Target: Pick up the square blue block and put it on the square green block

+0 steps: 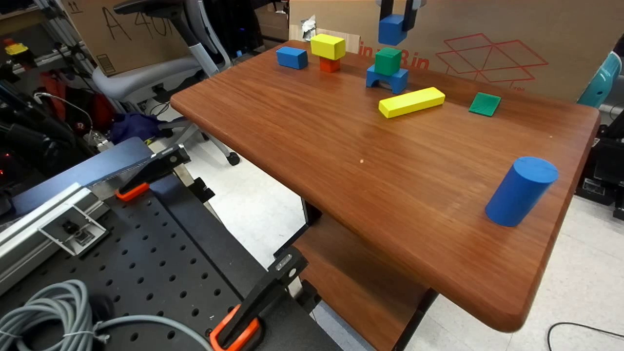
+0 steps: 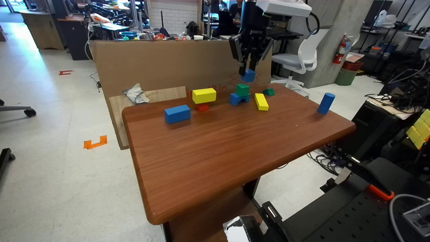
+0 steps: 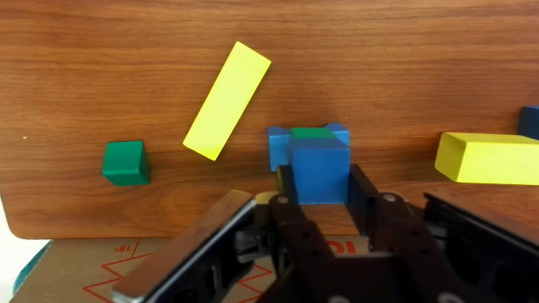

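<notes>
The square blue block (image 1: pixel 391 30) is held in the air by my gripper (image 3: pixel 321 180). The two fingers press on its opposite sides; it also shows in the wrist view (image 3: pixel 321 166) and in an exterior view (image 2: pixel 248 76). The square green block (image 1: pixel 388 61) sits on top of a blue arch block (image 1: pixel 400 82) near the table's edge by the cardboard. In both exterior views the blue block hangs above the green block with a gap between them. In the wrist view the blue block hides most of the green block (image 3: pixel 311 132), leaving a strip visible.
A yellow bar (image 1: pixel 412 102) and a low green block (image 1: pixel 485 104) lie near the arch. A yellow block (image 1: pixel 328 47) rests on a red block (image 1: pixel 329 65), beside a blue rectangular block (image 1: pixel 292 57). A big blue cylinder (image 1: pixel 522 191) stands farther off. Cardboard (image 2: pixel 161 64) stands behind the table.
</notes>
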Available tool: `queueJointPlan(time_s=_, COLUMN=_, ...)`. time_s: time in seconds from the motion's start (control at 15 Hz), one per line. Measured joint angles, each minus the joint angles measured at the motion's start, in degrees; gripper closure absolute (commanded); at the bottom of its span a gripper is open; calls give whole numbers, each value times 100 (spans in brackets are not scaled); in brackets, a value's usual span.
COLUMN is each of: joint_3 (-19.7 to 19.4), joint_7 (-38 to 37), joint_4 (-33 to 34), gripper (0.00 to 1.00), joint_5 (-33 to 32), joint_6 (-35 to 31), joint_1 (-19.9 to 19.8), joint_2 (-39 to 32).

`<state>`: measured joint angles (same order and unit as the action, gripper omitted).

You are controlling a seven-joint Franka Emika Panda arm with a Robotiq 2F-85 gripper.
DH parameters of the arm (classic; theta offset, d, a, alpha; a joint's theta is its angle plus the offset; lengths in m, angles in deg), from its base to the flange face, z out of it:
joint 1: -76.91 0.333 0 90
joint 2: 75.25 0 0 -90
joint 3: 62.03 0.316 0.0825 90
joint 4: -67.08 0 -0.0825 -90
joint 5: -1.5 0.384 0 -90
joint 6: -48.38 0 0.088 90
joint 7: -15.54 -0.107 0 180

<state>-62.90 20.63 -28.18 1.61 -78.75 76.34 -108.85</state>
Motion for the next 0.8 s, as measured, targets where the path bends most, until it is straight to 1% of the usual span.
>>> queueJointPlan(time_s=0.8, joint_3=43, joint_7=19, joint_4=183, gripper=92, joint_5=-3, joint_6=88, joint_1=13, joint_2=-190)
